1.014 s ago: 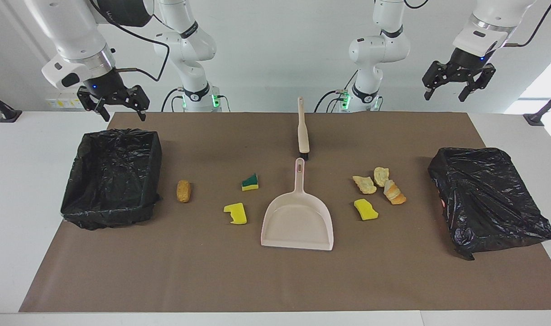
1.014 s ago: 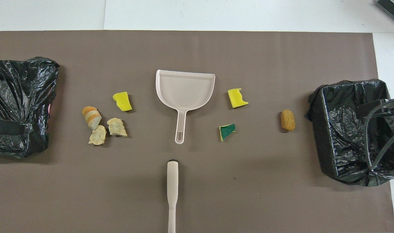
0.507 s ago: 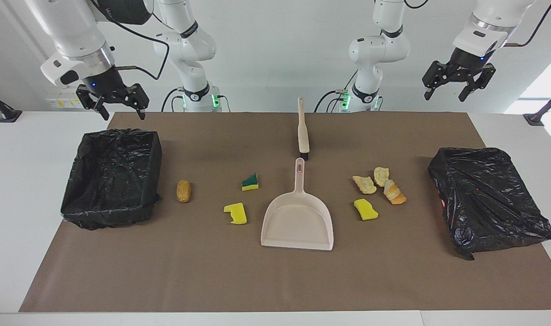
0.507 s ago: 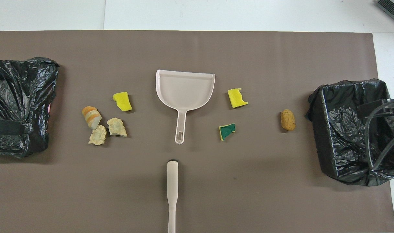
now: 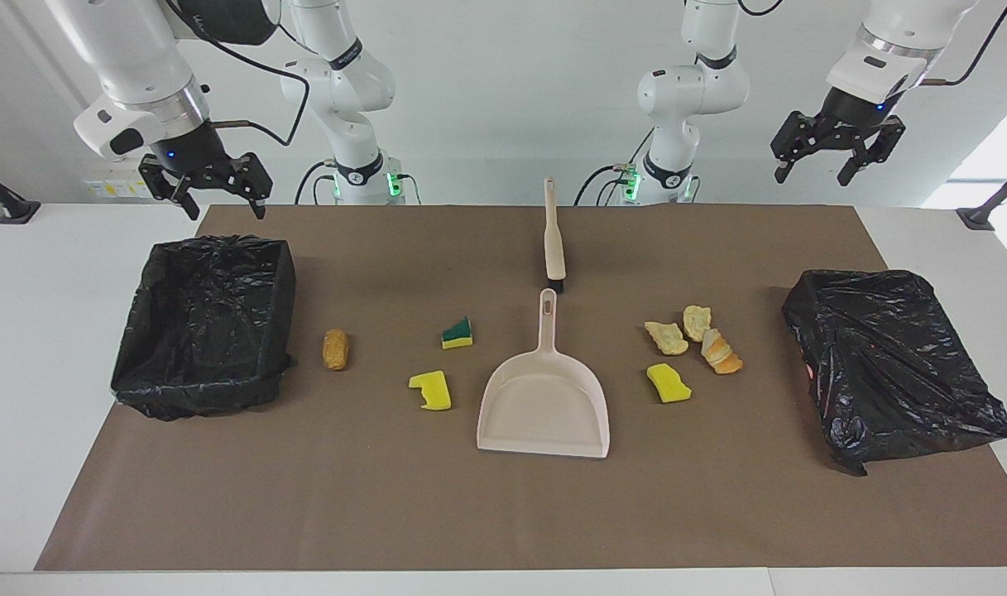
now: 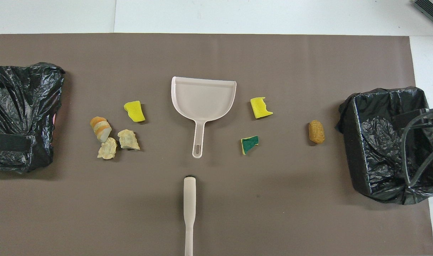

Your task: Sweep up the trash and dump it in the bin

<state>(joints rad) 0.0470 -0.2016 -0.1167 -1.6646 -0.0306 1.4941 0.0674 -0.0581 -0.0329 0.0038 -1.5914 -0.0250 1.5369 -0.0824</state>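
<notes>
Seven small sponge and bread-like trash scraps (image 5: pixel 668 382) are scattered on the brown-matted desk (image 5: pixel 387 497) either side of the beige plastic dustpan (image 5: pixel 544 406), while the left claw (image 5: pixel 836 157) and right claw (image 5: pixel 208 189) are held aloft, both released and empty.

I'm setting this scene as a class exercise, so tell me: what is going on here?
Nothing is being handled yet. Both arms wait raised and open: the right gripper over the open bin, the left gripper up near the covered bin. The dustpan and brush lie untouched mid-mat. Seven scraps of trash lie loose on the mat, four toward the left arm's end, three toward the right arm's.
</notes>
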